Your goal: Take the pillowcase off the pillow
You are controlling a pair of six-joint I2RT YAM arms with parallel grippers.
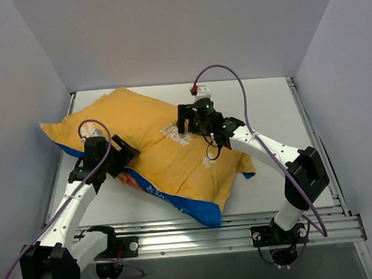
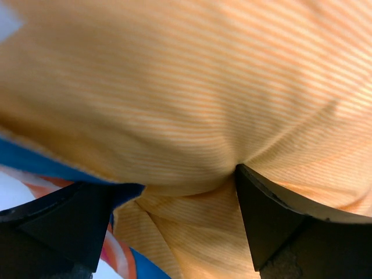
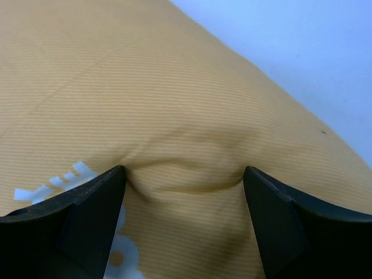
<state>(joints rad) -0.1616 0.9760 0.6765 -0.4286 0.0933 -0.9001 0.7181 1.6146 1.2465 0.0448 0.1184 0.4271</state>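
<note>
Pale grey walls close in a white table [image 1: 269,99] on three sides, and a ribbed metal rail [image 1: 198,230] runs along its near edge, where the two arm bases are bolted. The pillowcase [image 1: 155,144] lies plump across the left and middle of the table, set at a slant, its yellow-orange side with white lettering [image 1: 173,133] facing up. The blue side shows only as a strip along the near edge and at the near corner. The pillow itself is hidden inside the case. The left hand [image 1: 125,151] sits at the near left edge of the pillowcase. In the left wrist view the left hand [image 2: 174,186] has its jaws well apart and pushed into the cloth. Orange fabric bulges and creases between them, and the blue edge with a patch of print lies by the left-side finger [image 2: 64,226]. The right hand [image 1: 186,122] points down onto the middle of the case, just beside the lettering. In the right wrist view the right hand [image 3: 183,174] is also spread wide. Both fingertips [image 3: 96,203] dent the orange cloth, a shallow wrinkle runs between them, and no fold is pinched.
</note>
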